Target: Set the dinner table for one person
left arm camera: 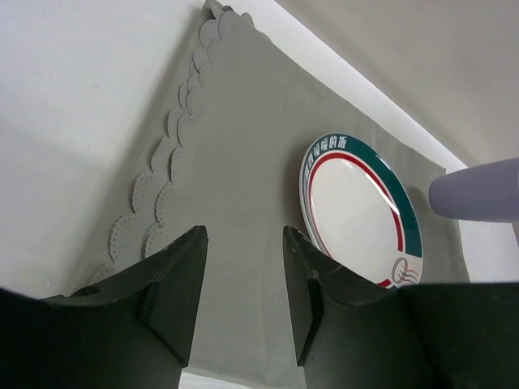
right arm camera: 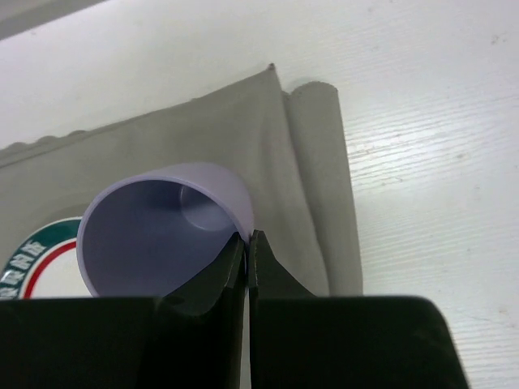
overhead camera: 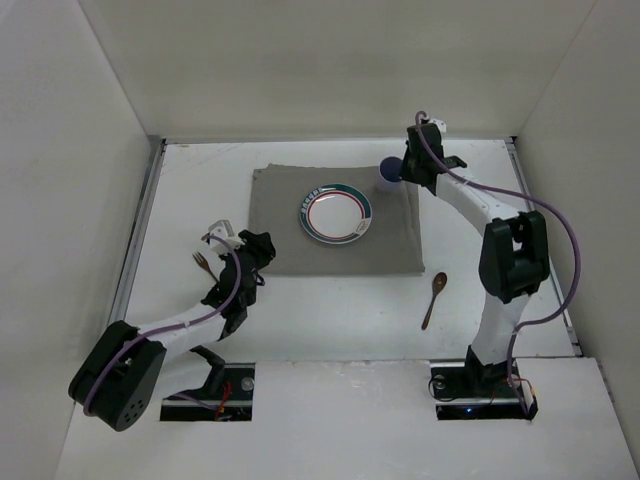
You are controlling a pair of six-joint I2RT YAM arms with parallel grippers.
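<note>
A white plate [overhead camera: 335,213] with a red and green rim lies on a grey cloth mat [overhead camera: 280,235] on the white dinner table [overhead camera: 330,330]. My right gripper [overhead camera: 408,172] is shut on the rim of a lilac cup [overhead camera: 389,172], one finger inside the cup [right arm camera: 154,235], at the mat's far right corner. My left gripper [overhead camera: 262,247] is open and empty at the mat's left edge; its fingers [left arm camera: 182,284] frame bare mat [left arm camera: 235,186], with the plate [left arm camera: 357,215] and the cup [left arm camera: 478,190] beyond. A fork [overhead camera: 201,264] lies left of the mat. A wooden spoon [overhead camera: 434,297] lies right of it.
White panels wall the table on three sides, and metal rails [overhead camera: 140,230] run along its left and right edges. The mat's far right corner is folded over [right arm camera: 320,162]. The arm bases sit at the near edge.
</note>
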